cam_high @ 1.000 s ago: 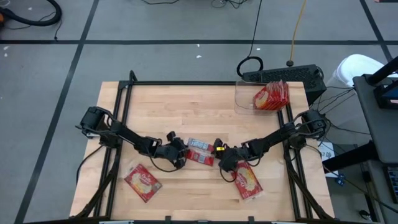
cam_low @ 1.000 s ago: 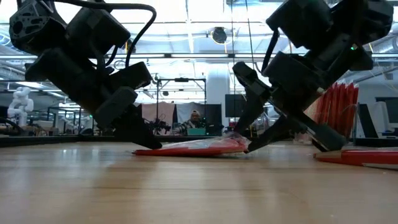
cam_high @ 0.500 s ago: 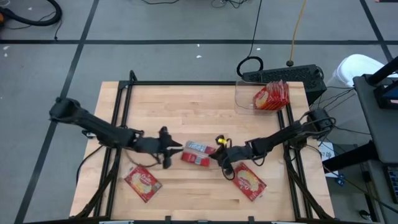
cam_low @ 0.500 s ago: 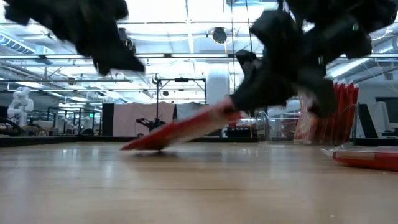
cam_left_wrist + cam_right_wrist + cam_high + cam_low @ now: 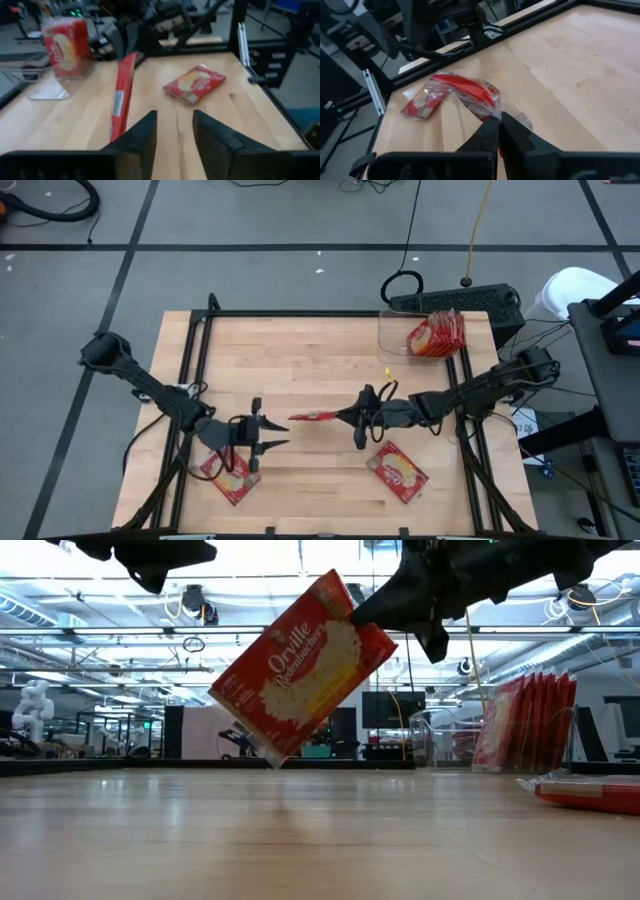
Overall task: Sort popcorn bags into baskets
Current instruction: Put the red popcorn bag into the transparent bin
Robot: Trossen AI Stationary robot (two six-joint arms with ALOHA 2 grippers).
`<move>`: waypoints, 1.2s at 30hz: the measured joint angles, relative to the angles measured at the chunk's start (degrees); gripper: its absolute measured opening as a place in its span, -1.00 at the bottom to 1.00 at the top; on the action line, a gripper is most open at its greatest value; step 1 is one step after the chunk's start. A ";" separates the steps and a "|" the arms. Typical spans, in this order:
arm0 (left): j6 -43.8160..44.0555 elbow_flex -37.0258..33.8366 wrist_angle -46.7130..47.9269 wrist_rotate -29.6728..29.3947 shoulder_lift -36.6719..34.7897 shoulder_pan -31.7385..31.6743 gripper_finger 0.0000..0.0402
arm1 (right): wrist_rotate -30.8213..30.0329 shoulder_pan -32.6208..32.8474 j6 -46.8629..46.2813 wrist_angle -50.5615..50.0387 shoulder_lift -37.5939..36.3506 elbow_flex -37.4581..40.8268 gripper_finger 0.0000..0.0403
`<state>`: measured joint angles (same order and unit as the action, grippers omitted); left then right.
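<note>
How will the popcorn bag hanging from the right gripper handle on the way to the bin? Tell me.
The popcorn bag looks fairly stiff: pinched at one corner by the right gripper, it hangs tilted yet stays flat. Probably light, since that small pinch carries it clear of the table. It may swing or slip, being held only at its edge. The clear bin already holds upright bags.

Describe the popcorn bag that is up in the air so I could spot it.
Look near the middle of the wooden table. There the right gripper holds one red popcorn bag up by its edge. Unlike the two bags lying flat, it touches nothing below.
</note>
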<state>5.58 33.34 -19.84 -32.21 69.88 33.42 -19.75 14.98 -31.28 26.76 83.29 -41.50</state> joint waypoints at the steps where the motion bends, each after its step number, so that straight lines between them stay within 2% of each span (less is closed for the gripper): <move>1: 0.01 0.00 -1.39 -0.99 0.87 0.14 -0.30 | -0.06 0.02 -0.45 -0.09 0.01 0.00 -1.00; 7: 2.13 0.02 -2.77 -7.36 6.70 -0.94 0.16 | -3.63 1.72 -3.68 -0.07 0.37 0.00 -1.00; 12: 2.06 0.02 -8.84 -8.04 12.23 -3.77 0.49 | -4.55 2.45 -4.07 0.07 0.37 0.00 -1.00; 15: -0.50 0.02 -13.91 -7.07 14.86 -6.22 0.58 | -4.52 2.44 -3.97 0.17 0.37 0.00 -1.00; 18: -3.54 0.04 -17.42 -1.42 16.75 -9.94 0.60 | -4.48 2.43 -2.62 0.54 0.37 0.00 -1.00; 24: -5.03 0.04 -19.09 9.64 17.81 -19.06 0.49 | -4.28 2.40 -1.01 0.83 0.35 -0.02 -1.00; 28: -6.70 0.07 -19.73 22.87 18.26 -24.40 0.33 | -4.25 1.95 -0.43 0.85 0.35 -0.02 -1.00; 30: -7.50 0.05 -18.79 27.27 18.52 -26.30 0.22 | -4.26 1.64 0.63 0.85 0.35 -0.02 -1.00; 36: -12.37 0.02 -18.46 30.46 19.11 -29.85 -0.30 | -4.25 0.32 4.04 1.48 0.35 -0.02 -1.00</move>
<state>-6.79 33.37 -38.30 -1.76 88.99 3.57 -24.00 15.30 -27.24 28.24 83.64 -41.52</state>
